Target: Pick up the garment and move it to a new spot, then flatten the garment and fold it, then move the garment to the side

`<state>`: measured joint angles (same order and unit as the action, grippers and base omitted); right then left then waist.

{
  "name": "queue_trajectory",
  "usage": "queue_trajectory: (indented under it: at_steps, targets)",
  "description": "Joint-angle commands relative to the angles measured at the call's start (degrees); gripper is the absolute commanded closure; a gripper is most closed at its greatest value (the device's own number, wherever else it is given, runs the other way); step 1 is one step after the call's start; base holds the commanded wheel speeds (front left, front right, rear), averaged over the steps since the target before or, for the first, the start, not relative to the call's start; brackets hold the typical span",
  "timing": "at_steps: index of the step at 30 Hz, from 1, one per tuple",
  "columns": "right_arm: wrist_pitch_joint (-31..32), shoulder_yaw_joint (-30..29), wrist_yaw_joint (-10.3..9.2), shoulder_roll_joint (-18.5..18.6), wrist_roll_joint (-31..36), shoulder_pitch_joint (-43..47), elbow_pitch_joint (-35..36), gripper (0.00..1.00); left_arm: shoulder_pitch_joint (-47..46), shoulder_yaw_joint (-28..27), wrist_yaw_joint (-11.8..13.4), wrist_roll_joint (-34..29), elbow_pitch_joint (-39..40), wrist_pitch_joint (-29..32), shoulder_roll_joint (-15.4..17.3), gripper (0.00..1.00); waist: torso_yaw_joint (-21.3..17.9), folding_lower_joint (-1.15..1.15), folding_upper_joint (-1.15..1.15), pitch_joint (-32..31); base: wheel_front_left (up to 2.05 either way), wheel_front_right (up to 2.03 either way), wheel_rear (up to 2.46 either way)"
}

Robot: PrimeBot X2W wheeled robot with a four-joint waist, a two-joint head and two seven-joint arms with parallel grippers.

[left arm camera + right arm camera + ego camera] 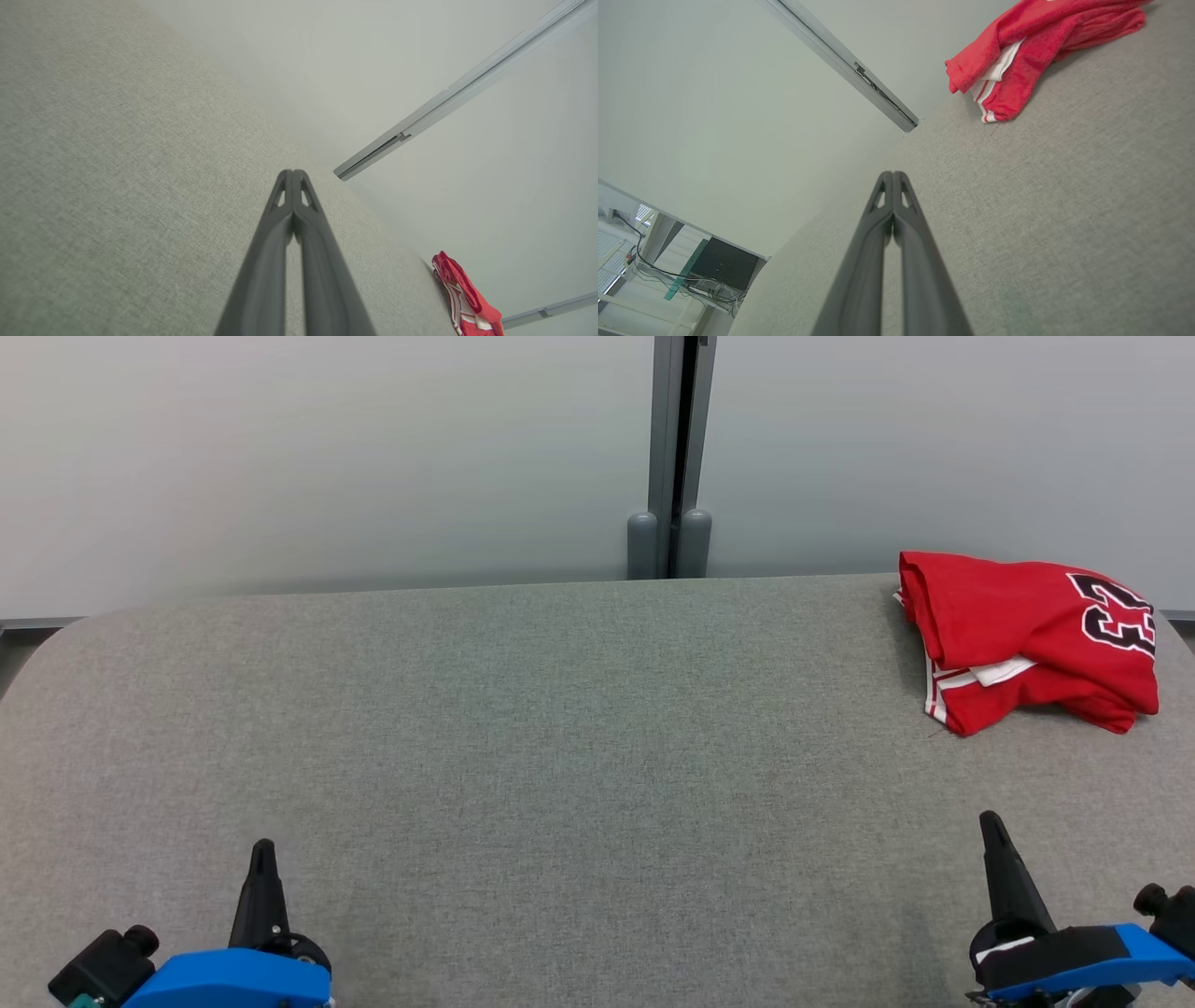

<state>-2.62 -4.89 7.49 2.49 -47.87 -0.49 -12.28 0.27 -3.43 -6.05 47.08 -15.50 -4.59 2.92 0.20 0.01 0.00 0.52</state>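
A grey fabric-covered worktop (pixel 560 728) stands before pale wall panels (pixel 327 457). The red jersey (pixel 1027 635) lies loosely folded at the worktop's far right corner. The left hand (pixel 263 847) and right hand (pixel 990 819) hover closed and empty above the near edge, so the task looks either finished or not yet begun.

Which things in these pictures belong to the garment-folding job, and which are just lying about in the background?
For the job: red garment; grey table; left claw; right claw, both shut.
Just there: grey wall post; dark box with cables.
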Motion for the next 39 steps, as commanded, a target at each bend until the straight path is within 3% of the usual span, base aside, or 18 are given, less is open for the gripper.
queue_trajectory:
  at_steps: [1,39]
  targets:
    - [0.28,-0.29,0.00,0.36,-1.74,-1.45,0.43,1.00,-1.73,-0.53,-0.27,1.67,0.84,0.46,0.08,1.00,0.00,0.00,0.00,-0.01,0.00,0.00,0.00]
    - [5.26,-1.07,0.01,0.49,-25.57,-4.11,-0.75,1.00,-4.69,-2.09,-1.07,25.91,1.27,6.46,0.01,1.00,-0.10,0.00,0.00,-0.16,0.00,0.00,0.00]
